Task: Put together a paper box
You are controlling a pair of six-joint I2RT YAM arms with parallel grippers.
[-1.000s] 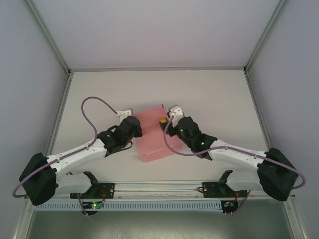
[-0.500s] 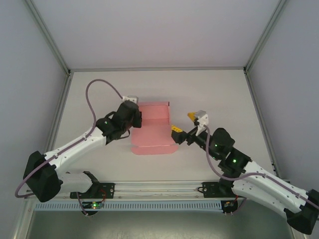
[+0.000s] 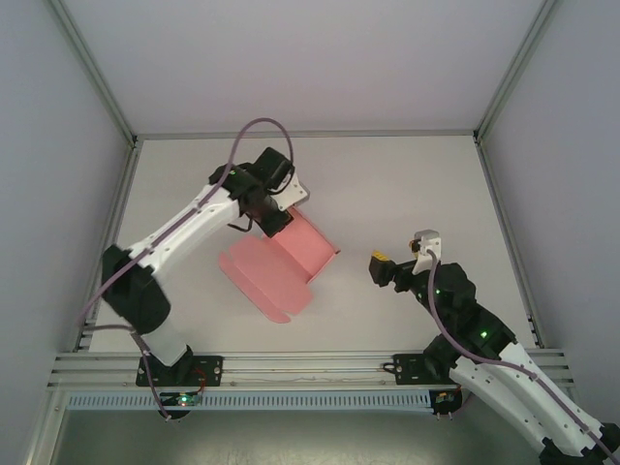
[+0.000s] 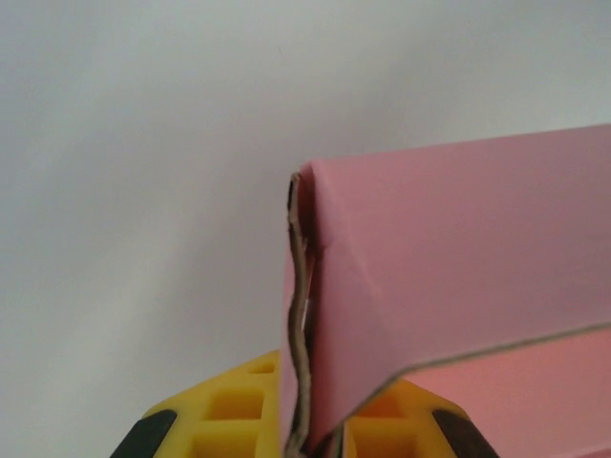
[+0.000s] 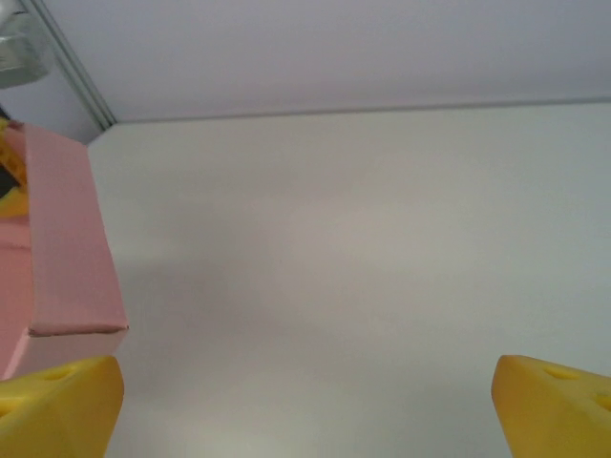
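Light, bendy pink paper box, pinched by its far folded wall in the left gripper, likely wants the wide-open right gripper on a creased edge.

Your widest free room is the bare table across the upper middle and upper right of the top view. The paper box blocks the centre left, its panels raised off the surface. The left gripper is clamped on its upper edge, and the left arm slants across the lower left, closing that side. The right gripper, jaws spread wide, sits at right centre, with a bare strip between it and the box. In the right wrist view the box stands along the left edge, and the table lies bare from there rightward.
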